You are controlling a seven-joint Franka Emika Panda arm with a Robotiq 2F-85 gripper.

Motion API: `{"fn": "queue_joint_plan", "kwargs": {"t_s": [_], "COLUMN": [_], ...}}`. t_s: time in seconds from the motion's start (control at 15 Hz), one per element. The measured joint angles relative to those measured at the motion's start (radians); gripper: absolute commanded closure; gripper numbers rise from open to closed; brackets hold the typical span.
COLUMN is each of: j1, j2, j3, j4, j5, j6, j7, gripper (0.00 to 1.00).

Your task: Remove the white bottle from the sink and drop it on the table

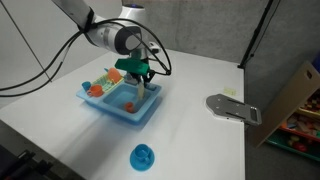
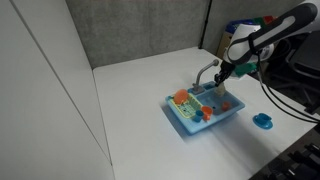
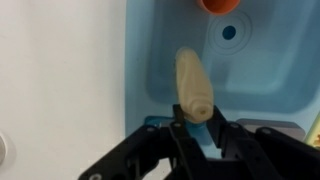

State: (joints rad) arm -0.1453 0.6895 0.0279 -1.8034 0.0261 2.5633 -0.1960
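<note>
In the wrist view my gripper (image 3: pixel 194 120) is shut on the cream-white bottle (image 3: pixel 191 82), held by its upper end over the basin of the light-blue sink (image 3: pixel 260 75). In both exterior views the gripper (image 1: pixel 138 80) (image 2: pixel 222 78) hangs just above the sink (image 1: pixel 112 108) (image 2: pixel 184 118), which stands on the white table (image 1: pixel 200 140) (image 2: pixel 130 130). The bottle can be made out in the exterior views.
Orange toy items lie in the sink (image 1: pixel 97 89) (image 2: pixel 182 97) (image 3: pixel 220 5). A small round blue dish (image 1: pixel 144 156) (image 2: pixel 263 121) sits on the table near its edge. A grey flat object (image 1: pixel 232 108) lies on the table beside a cardboard box (image 1: pixel 300 95).
</note>
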Motion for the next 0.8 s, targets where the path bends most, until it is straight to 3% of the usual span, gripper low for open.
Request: {"fn": "queue_joint_plan", "kwargs": {"t_s": [0.73,0.8], "j1": [-0.029,-0.031], "j2": [-0.165,-0.173], "j3": [-0.049,-0.057], "j4": [-0.143,-0.148], "j5": [0.01,0.01], "j6": [-0.045,-0.052], "j7": [0.006,0.008], "gripper": [0.92,0.97]}}
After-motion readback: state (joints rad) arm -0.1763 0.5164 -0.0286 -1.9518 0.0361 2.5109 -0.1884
